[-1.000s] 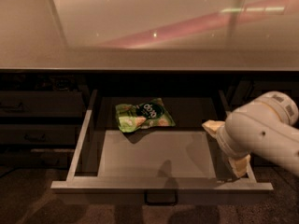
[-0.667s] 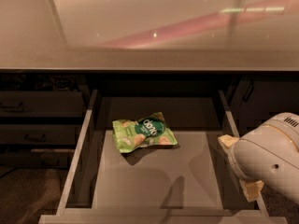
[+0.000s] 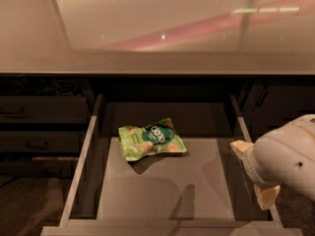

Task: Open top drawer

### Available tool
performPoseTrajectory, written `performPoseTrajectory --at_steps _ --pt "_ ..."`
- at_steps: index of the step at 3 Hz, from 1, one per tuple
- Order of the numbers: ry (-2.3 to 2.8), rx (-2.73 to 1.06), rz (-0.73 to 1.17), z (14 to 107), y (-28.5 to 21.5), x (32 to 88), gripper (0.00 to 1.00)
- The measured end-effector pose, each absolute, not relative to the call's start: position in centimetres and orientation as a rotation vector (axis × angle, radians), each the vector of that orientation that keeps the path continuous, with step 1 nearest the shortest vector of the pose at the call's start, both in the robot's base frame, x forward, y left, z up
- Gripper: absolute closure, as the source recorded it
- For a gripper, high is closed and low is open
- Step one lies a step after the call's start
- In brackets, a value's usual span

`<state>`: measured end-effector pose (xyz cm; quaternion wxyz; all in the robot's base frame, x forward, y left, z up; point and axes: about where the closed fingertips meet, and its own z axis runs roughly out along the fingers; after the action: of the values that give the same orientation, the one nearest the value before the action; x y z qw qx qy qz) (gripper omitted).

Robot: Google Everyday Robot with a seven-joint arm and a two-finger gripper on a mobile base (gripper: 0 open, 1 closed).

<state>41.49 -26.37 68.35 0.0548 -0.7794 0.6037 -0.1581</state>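
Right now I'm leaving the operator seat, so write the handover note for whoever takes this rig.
End effector: low right in the view, at the right side of the top drawer, near its front. Contact with the drawer is unclear.
Top drawer: pulled well out, with the tray floor exposed. A green snack bag lies on it toward the back.
Done: the drawer looks open.
Left: probably only moving the arm clear.

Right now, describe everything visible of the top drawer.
The top drawer stands pulled far out beneath the glossy countertop: thin grey side walls, flat pale grey floor, front rim at the picture's bottom edge. A green snack bag lies on the floor toward the back. The end effector hangs over its right wall.
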Motion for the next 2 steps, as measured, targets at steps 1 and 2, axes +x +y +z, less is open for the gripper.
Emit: performPoseTrajectory --at_steps 1,2 --pt "1.79 -2.255 -0.414 72.6 -26.6 42.8 0.0" --pt "1.65 -2.233 -0.367 77.3 -24.2 42.3 0.0"
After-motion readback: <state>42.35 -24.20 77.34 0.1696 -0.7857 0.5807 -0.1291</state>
